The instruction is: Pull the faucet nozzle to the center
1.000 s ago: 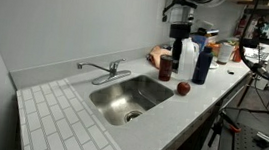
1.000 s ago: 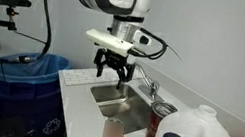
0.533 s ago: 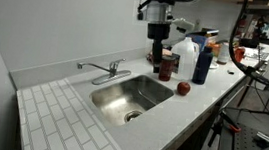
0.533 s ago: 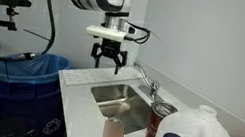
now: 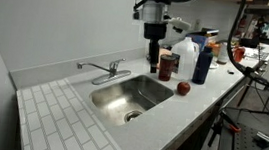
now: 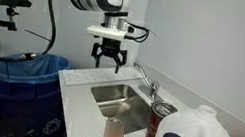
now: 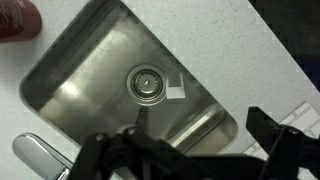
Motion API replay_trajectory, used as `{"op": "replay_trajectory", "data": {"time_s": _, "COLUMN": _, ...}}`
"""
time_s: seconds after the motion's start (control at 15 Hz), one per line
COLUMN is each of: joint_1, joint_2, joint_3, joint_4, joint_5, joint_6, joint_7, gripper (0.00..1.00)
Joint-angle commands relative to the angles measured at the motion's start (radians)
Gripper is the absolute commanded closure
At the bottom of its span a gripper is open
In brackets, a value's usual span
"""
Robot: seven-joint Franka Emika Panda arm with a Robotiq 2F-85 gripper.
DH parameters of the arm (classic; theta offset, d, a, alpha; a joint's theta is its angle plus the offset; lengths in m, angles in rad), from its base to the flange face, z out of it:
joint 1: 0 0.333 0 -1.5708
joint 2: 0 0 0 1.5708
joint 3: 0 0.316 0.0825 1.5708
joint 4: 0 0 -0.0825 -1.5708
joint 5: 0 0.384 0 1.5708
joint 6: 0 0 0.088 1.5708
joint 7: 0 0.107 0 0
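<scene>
While the gripper [image 6: 109, 63] hangs near the rectangular steel sink basin [image 5: 114, 93], jaws spread wide and empty, the slim arched metal faucet nozzle [image 5: 92, 69] lies along its back rim; 1 red apple [image 5: 183, 88] sits nearby.

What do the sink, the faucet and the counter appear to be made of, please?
Sink: likely stainless steel with a brushed finish; it is grey with soft, streaky reflections. Faucet: silvery metal, perhaps chrome or steel, with a light sheen. Counter: white and matte, with a tile-like grid at one end; real tile or a pattern, I cannot tell.
</scene>
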Motion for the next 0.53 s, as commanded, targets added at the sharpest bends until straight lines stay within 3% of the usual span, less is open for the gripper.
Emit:
{"op": "replay_trajectory", "data": {"time_s": 0.0, "joint_1": -0.002, "joint_2": 0.000, "joint_3": 0.003, "joint_4": 0.002, "joint_5": 0.000, "joint_6": -0.003, "joint_7": 0.000, "gripper": 0.00}}
{"op": "replay_trajectory", "data": {"time_s": 0.47, "joint_1": -0.001, "joint_2": 0.187, "joint_3": 0.015, "joint_4": 0.209, "joint_5": -0.021, "joint_6": 0.156, "joint_7": -0.065, "gripper": 0.00}}
